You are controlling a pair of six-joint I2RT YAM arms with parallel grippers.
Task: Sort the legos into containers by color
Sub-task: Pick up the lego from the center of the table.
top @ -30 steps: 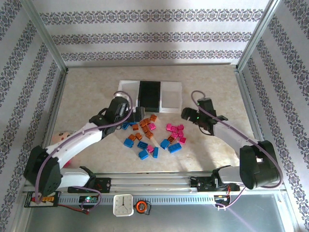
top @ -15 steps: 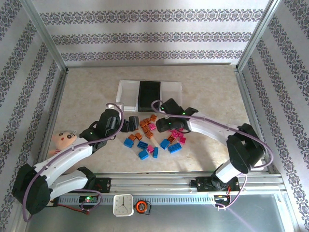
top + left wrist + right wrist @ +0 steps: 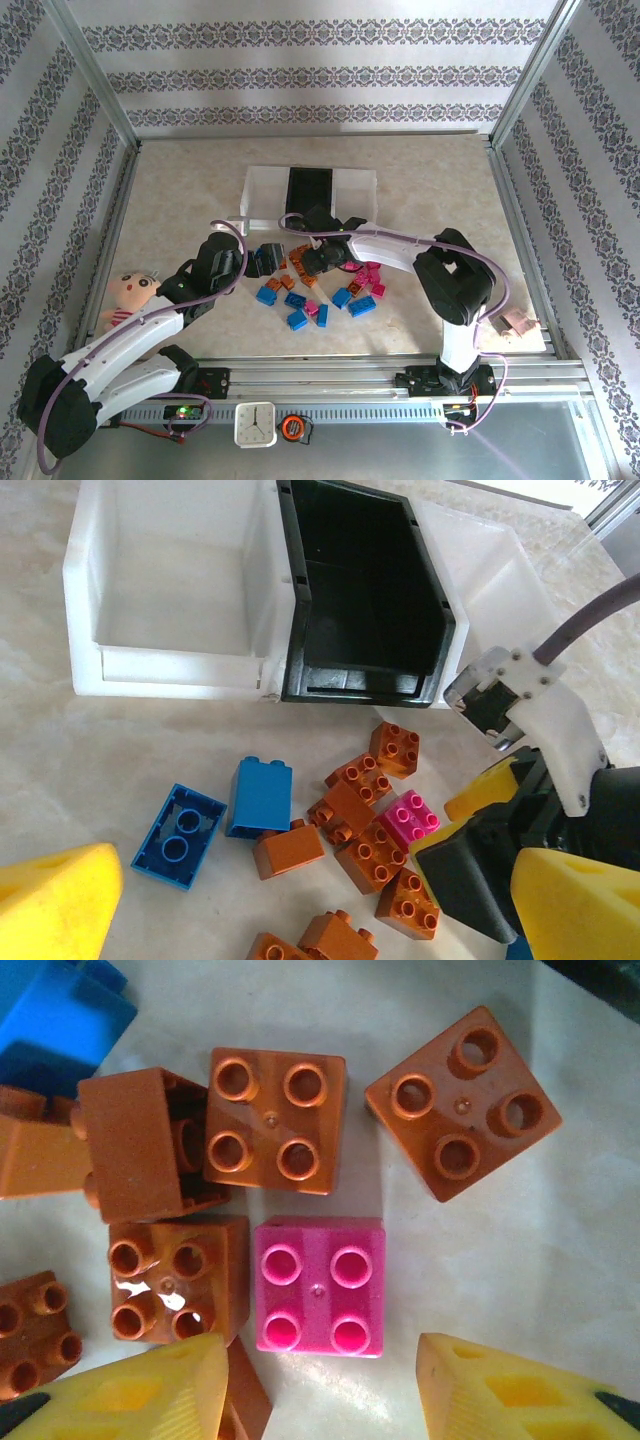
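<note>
Orange-brown lego partly behind yellow fingertip

Containers in a row behind legos, doll at left

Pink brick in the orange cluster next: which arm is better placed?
Right. The right claw hangs directly over the pink brick, a fingertip on either side of it. The left claw sits open by the blue bricks, farther from it.
</note>
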